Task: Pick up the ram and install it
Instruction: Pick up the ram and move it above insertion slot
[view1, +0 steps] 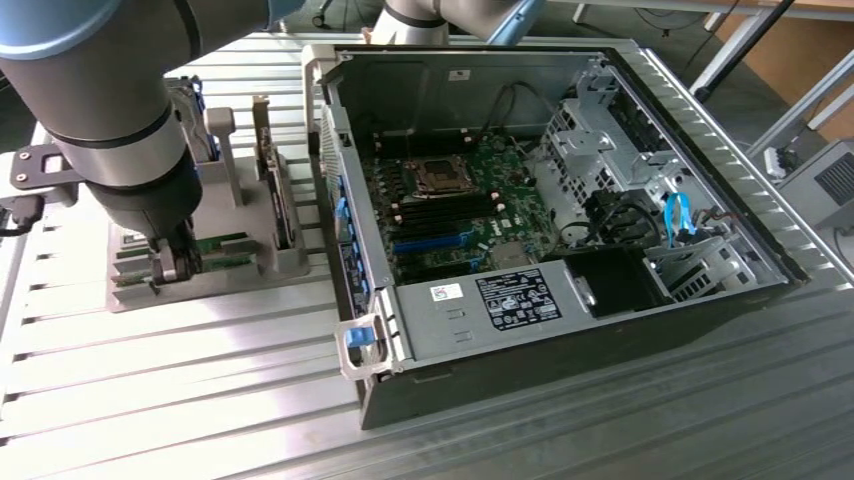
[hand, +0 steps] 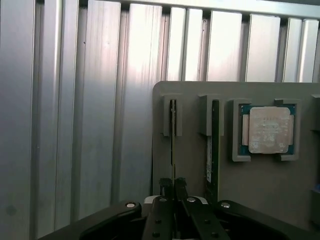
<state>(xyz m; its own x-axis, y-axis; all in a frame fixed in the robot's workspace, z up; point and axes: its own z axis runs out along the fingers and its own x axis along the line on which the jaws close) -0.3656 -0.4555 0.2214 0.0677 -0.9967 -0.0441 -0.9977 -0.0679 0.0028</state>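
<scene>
Fig. My claw (hand: 173, 187), pinched nearly closed on the upper edge of the ram (hand: 173, 135), which stands edge-on in its slot of the grey holder (hand: 192, 160) on the tabletop (hand: 100, 125), just beside a second stick (hand: 213, 145). Good practice, in my judgement: draw straight out along the slot without twist. A thin board held by its edge may tilt, bind, or brush its neighbour.

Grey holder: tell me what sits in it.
The ram stands on edge in one slot, held by the gripper; a second stick stands beside it. A processor chip lies in a square recess. The gripper hides one end of each stick.
</scene>
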